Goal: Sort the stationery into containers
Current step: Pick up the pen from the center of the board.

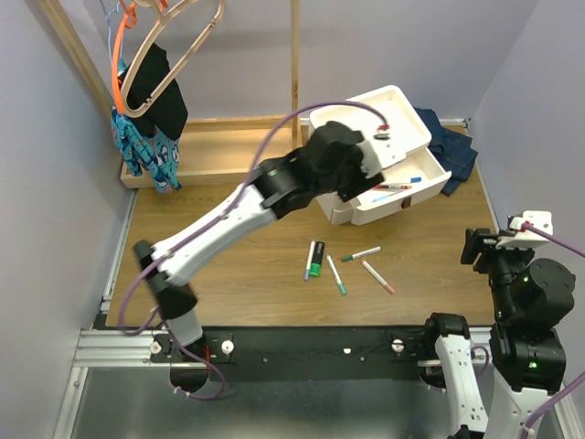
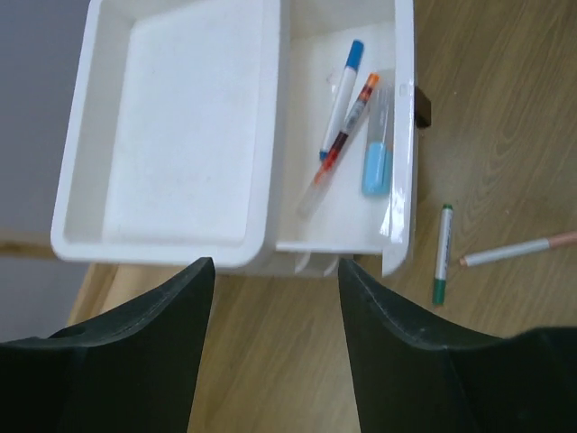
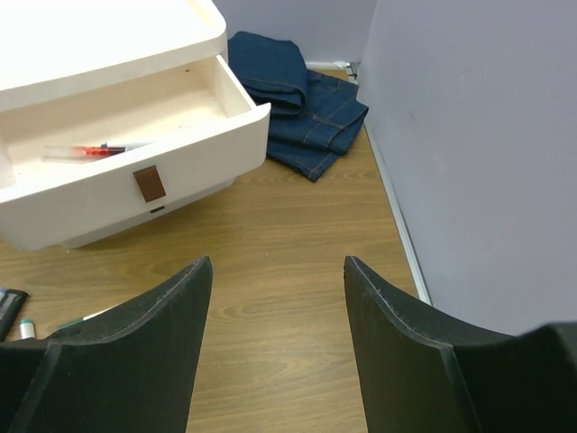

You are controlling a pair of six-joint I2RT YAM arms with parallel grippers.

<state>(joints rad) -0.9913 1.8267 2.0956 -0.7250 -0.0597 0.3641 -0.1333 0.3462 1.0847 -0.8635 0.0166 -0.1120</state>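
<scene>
- The left pincer [image 2: 275, 268] hangs over the near edge of the white drawer box [image 1: 367, 102]. Its two fingers are spread apart and there is nothing between them.
- The right pincer [image 3: 277, 264] is off on the right side, well away from the box. Its fingers are spread too, and it holds nothing.
- One drawer [image 2: 398, 135] of the box is pulled out. It has a small brown tab [image 2: 422, 109] on its front.
- Three things lie in that drawer: a white marker with a blue cap [image 2: 343, 88], a marker with an orange cap [image 2: 346, 131] that leans across it, and a pale blue tube [image 2: 377, 161] next to the front wall.
- The flat tray [image 2: 180, 135] on top of the box looks bare in the left wrist view.
- More pens lie on the wooden table [image 1: 238, 265] in front of the box. There is a thick black and green marker [image 1: 317, 259] with a thin pen [image 1: 309, 263] just beside it.
- Near them are a marker with a green cap [image 1: 337, 274], another thin marker [image 1: 361, 253], and one with an orange tip [image 1: 377, 277].
- Folded blue jeans [image 1: 450, 146] lie to the right of the box.
</scene>
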